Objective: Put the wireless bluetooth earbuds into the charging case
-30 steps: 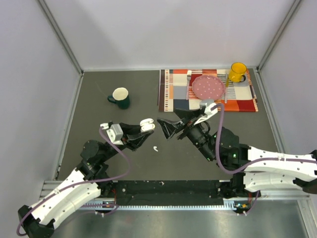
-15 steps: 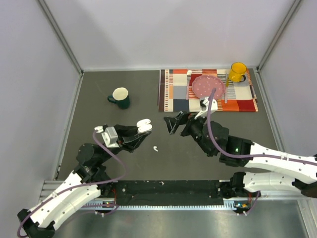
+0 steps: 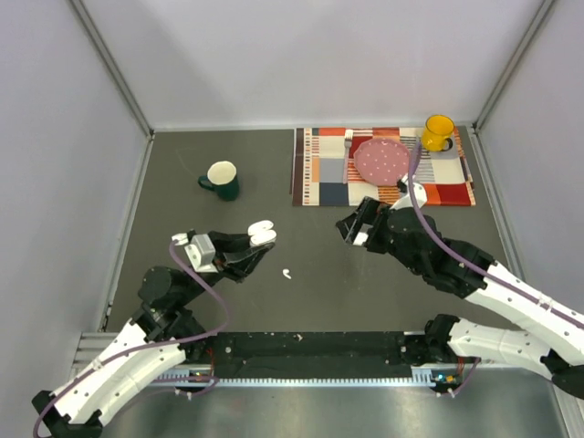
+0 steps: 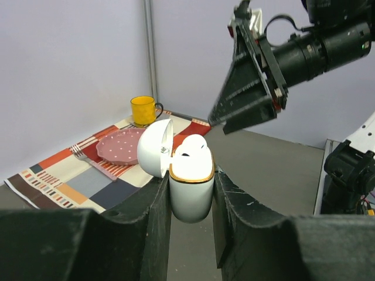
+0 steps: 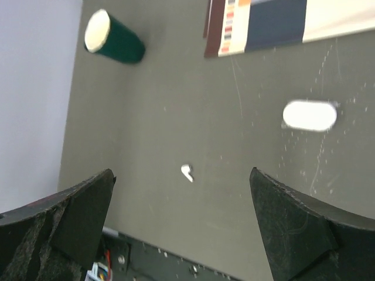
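Left wrist view: the left gripper (image 4: pixel 191 202) is clamped on the open charging case (image 4: pixel 191 175), one earbud (image 4: pixel 193 145) seated inside. A second earbud (image 3: pixel 286 273) lies on the table (image 3: pixel 182 164) well below the case. To the case's right hovers the right gripper (image 3: pixel 354 228), jaws wide apart.

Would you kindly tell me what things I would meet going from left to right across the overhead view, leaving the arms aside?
green mug → charging case → earbud → pink plate → yellow mug
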### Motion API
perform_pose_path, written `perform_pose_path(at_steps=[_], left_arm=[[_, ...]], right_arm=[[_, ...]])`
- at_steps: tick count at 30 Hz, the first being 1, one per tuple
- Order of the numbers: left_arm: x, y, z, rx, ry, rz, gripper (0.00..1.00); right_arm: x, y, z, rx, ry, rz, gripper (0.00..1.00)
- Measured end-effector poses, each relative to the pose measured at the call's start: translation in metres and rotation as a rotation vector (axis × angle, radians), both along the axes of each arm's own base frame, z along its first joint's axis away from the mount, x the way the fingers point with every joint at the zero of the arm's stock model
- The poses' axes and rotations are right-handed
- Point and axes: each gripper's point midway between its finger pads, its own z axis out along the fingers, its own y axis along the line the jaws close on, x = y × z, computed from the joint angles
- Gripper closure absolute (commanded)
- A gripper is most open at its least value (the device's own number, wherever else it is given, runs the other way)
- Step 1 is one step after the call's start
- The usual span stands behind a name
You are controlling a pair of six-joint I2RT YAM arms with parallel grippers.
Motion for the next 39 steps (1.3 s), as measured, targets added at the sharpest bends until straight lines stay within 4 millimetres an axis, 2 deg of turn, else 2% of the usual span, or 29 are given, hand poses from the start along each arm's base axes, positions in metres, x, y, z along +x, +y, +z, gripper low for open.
perform_pose_path(at_steps=[5, 10, 16, 22, 26, 33, 35, 39], left_arm=[[-0.004, 0.007, 0.007, -0.036, 0.004, 0.01, 1.0], [-0.009, 0.013, 0.011, -0.068, 0.023, 0.015, 1.0], [-0.014, 0.022, 0.01, -0.089, 0.015, 0.03, 1.0], [-0.011, 0.021, 0.008, -0.091, 0.031, 0.035, 1.0], [0.0, 0.011, -0.007, -0.035, 0.072, 0.04, 1.0], [0.023, -0.004, -0.038, 0.085, 0.134, 0.068, 1.0], [0.029, -0.004, -0.043, 0.101, 0.146, 0.081, 1.0], [0.047, 0.006, -0.048, 0.114, 0.164, 0.149, 1.0]], right_arm=[[-0.02, 0.0, -0.028, -0.062, 0.098, 0.093, 0.01], [-0.032, -0.008, -0.054, -0.185, 0.166, 0.149, 0.01], [-0.036, -0.007, -0.079, -0.299, 0.22, 0.21, 0.03], [-0.034, 0.01, -0.09, -0.321, 0.238, 0.273, 0.04], [-0.027, 0.025, -0.099, -0.332, 0.232, 0.298, 0.04], [-0.025, 0.045, -0.138, -0.43, 0.289, 0.331, 0.06], [-0.026, 0.048, -0.149, -0.46, 0.305, 0.342, 0.06], [-0.025, 0.058, -0.158, -0.489, 0.31, 0.37, 0.07]])
